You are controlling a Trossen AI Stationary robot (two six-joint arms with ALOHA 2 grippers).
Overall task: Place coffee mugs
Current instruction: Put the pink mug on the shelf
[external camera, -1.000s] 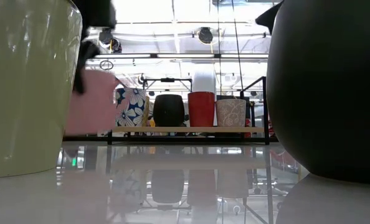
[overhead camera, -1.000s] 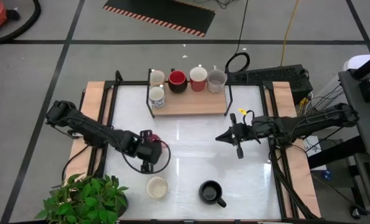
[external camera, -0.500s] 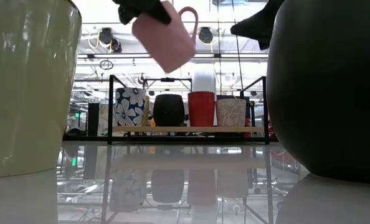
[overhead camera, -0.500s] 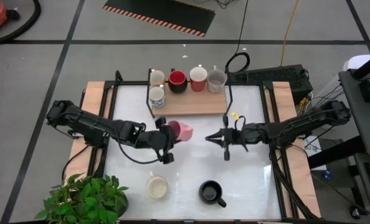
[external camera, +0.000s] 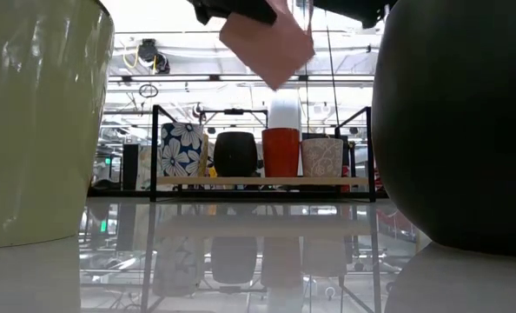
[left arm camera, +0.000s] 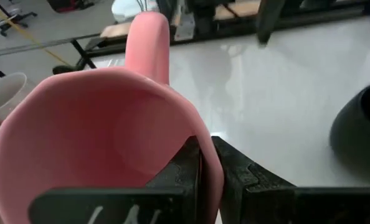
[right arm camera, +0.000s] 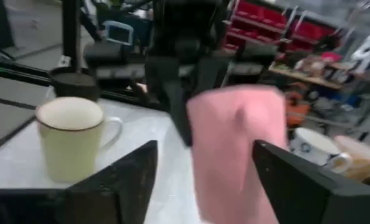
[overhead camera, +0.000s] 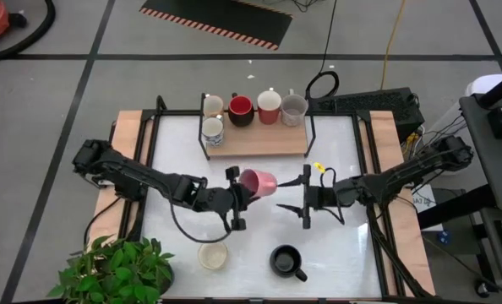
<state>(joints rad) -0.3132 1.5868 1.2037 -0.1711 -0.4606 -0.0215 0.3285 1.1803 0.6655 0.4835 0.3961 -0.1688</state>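
Pink mug aloft mid-worktop, tilted, rim pinched in my left gripper for handover. My right gripper just beside it, fingers spread wide, empty, lined up to take body. Shelf beyond holds five mugs.

Pink mug top and most of both grippers beyond low view's edge.

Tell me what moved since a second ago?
The left gripper lifted the pink mug higher and carried it to the middle. The right gripper came toward the mug and opened. The cream mug, black mug and shelf mugs stayed put.
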